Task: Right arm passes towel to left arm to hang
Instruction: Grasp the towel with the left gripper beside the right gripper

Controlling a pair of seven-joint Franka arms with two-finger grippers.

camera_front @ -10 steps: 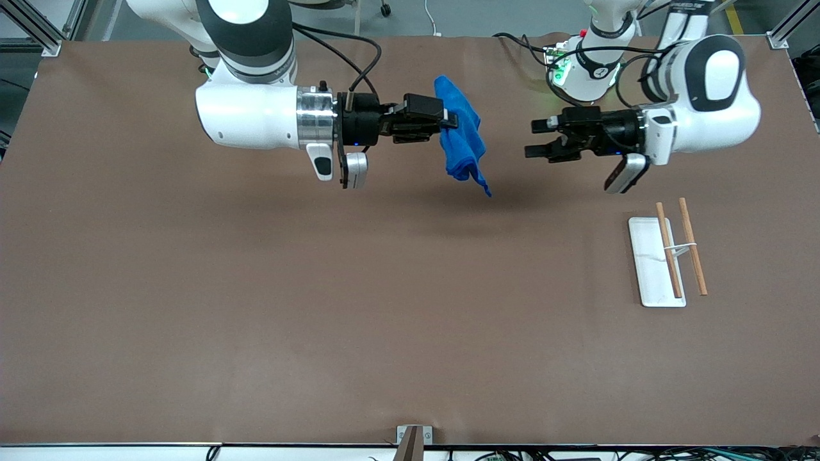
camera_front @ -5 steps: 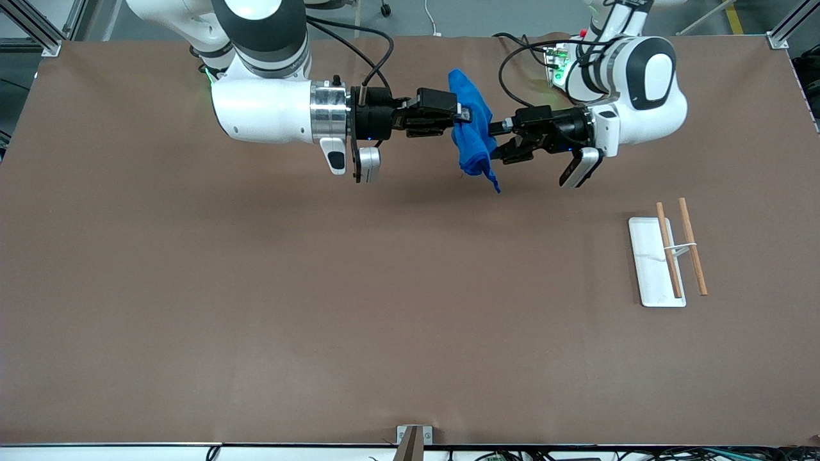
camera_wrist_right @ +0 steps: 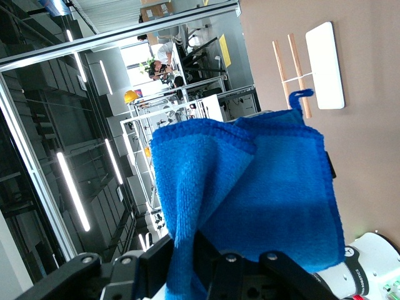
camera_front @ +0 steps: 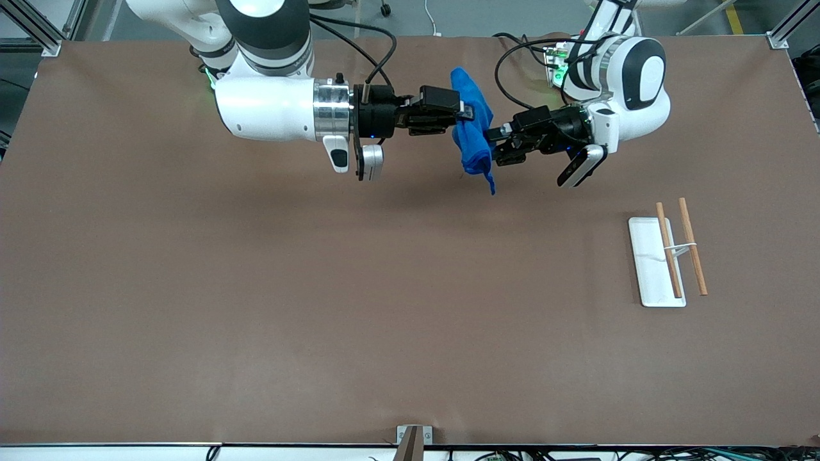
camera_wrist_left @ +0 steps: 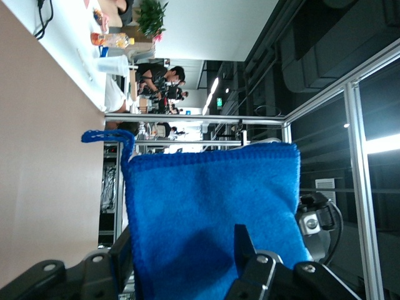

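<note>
The bright blue towel point(camera_front: 473, 128) hangs in the air over the table near the robots' bases, its loop tag at the lowest corner. My right gripper point(camera_front: 462, 114) is shut on the towel's upper part and holds it up. My left gripper point(camera_front: 494, 147) is open, one finger on each side of the towel's hanging edge. In the left wrist view the towel point(camera_wrist_left: 212, 206) fills the space between the spread jaws of the left gripper point(camera_wrist_left: 181, 250). In the right wrist view the towel point(camera_wrist_right: 250, 187) is pinched in the right gripper point(camera_wrist_right: 187, 244).
A towel rack point(camera_front: 655, 262) with a white base and two wooden rods lies on the table toward the left arm's end, nearer to the front camera than the grippers. It also shows in the right wrist view point(camera_wrist_right: 326, 62). Brown table surface lies below.
My left gripper has moved in from the left arm's end until its open jaws stand around the towel. My right gripper has shifted slightly toward it with the towel.
</note>
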